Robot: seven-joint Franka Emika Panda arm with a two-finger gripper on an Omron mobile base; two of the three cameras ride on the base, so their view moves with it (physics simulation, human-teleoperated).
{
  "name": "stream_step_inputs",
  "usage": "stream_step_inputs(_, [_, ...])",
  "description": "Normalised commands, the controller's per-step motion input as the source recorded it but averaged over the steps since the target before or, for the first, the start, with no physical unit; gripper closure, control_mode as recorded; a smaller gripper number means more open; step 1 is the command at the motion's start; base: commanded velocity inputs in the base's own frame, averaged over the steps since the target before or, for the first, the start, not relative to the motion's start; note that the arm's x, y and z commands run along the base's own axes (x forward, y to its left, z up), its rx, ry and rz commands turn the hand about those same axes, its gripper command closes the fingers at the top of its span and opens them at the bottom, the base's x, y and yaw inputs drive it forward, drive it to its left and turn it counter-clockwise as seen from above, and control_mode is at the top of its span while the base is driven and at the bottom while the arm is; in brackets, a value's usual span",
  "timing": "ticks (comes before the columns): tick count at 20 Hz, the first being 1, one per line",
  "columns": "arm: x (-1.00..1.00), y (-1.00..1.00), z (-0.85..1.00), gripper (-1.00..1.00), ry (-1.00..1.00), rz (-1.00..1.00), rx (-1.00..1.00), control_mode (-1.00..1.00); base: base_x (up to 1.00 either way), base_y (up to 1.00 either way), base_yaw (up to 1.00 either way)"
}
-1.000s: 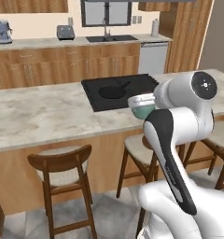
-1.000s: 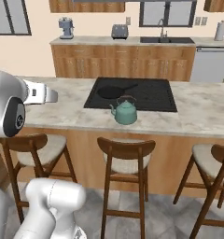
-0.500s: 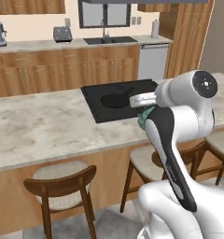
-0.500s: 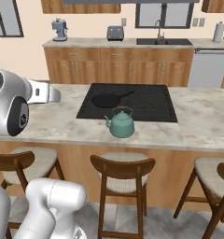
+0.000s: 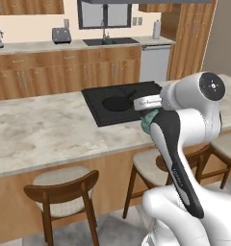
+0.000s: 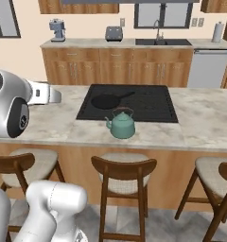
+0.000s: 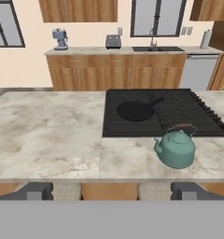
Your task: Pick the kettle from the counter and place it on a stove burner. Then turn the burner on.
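Hand view is showing the kettle sitting on the surface, just in front of the stove burner grate. The fingers are standing fully apart, holding nothing, well short of it. I think the gripper should be lowering over the arched handle before closing.

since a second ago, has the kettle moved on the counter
No. The kettle sits just in front of the stove, near the frying pan, as before; the whole view shifted because the base drove.
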Motion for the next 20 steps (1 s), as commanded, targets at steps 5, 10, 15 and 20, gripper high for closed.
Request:
stream_step_inputs(5, [0.0, 0.0, 0.0, -1.0, 0.0, 0.0, 0.0, 1.0, 0.99, 0.32, -0.17])
stream_step_inputs(10, [0.0, 0.0, 0.0, -1.0, 0.0, 0.0, 0.0, 1.0, 1.0, 0.01, -0.32])
stream_step_inputs(15, [0.82, -0.04, 0.0, -1.0, 0.19, -0.32, 0.02, -1.0, 0.0, 0.0, 0.0])
stream_step_inputs(20, [0.73, -0.4, 0.0, -1.0, 0.27, -0.31, 0.11, -1.0, 0.0, 0.0, 0.0])
